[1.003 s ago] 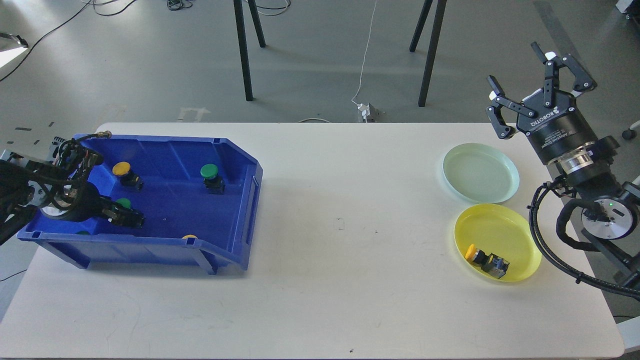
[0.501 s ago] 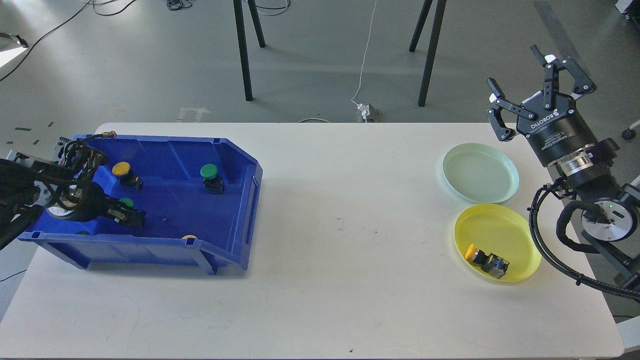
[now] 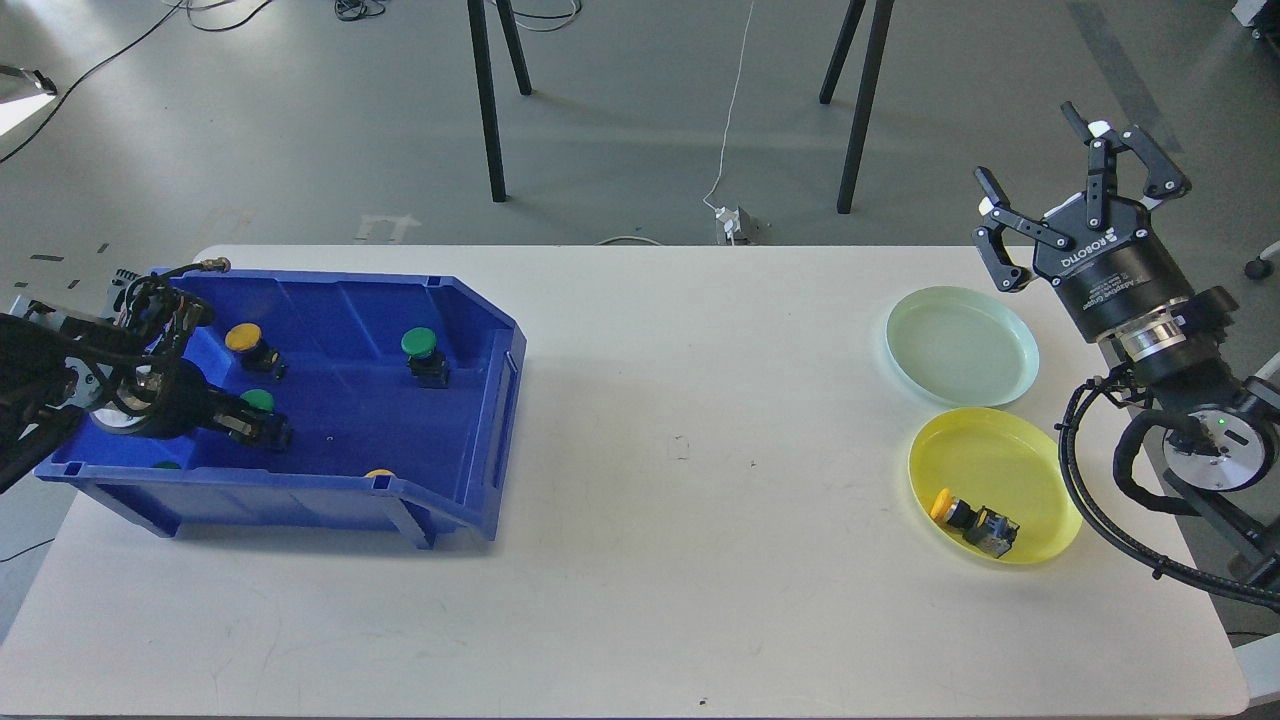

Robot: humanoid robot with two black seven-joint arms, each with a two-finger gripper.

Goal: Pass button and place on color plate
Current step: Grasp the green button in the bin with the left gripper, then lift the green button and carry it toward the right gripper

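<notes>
At frame left, inside the blue bin, our left gripper seems pinched on a green button, though we cannot tell. Next: lift, leaving our spread right gripper idle, upper right.

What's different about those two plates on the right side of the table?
The yellow plate is bright yellow; the pale green plate is a faint mint colour. The yellow plate holds a yellow-capped button lying on its side, while the pale green plate holds nothing. The yellow plate sits nearer the robot, the pale green plate farther back, their rims close together. Both are shallow, round, about the same size, and rest flat on the white table.
</notes>
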